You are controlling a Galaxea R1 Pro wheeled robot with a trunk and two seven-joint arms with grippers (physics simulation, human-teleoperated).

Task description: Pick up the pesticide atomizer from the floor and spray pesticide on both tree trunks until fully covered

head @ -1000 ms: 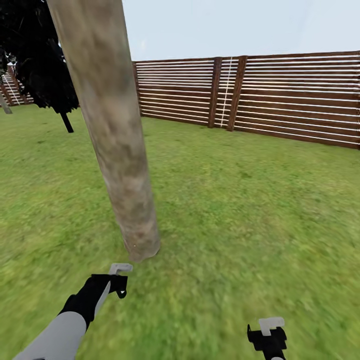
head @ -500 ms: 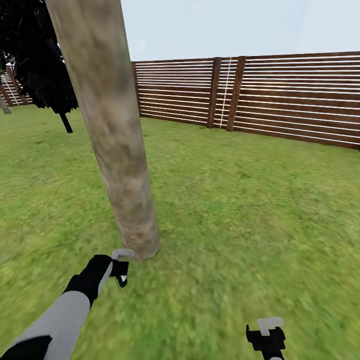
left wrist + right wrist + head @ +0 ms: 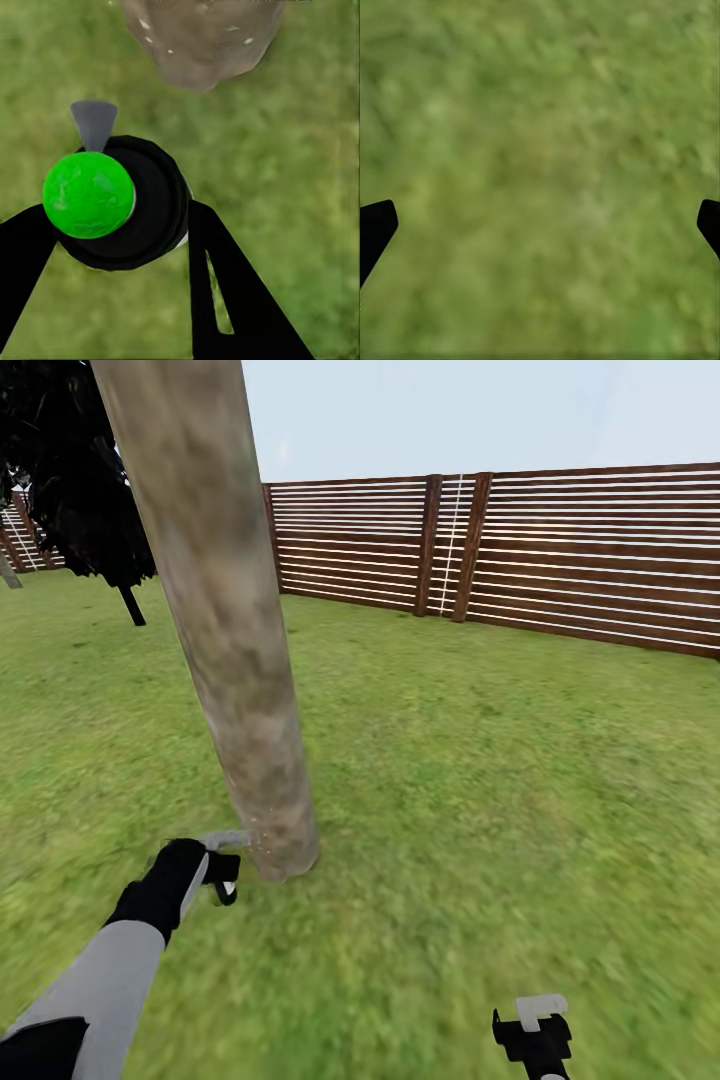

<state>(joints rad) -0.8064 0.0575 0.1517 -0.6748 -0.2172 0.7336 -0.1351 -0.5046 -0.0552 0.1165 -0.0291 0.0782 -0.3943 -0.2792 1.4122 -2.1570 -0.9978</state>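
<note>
A thick mottled tree trunk (image 3: 225, 620) rises through the left half of the head view, its base on the lawn (image 3: 480, 760) of the fenced garden. At lower left, the left claw (image 3: 222, 868) is clamped on the atomizer (image 3: 120, 202), a black body with a bright green cap and a grey nozzle aimed at the trunk's foot (image 3: 201, 37), where white specks (image 3: 145, 24) dot the bark. At the bottom right edge, the right claw (image 3: 535, 1028) hangs spread wide over bare grass. A brown slat fence (image 3: 500, 550) crosses the upper right.
</note>
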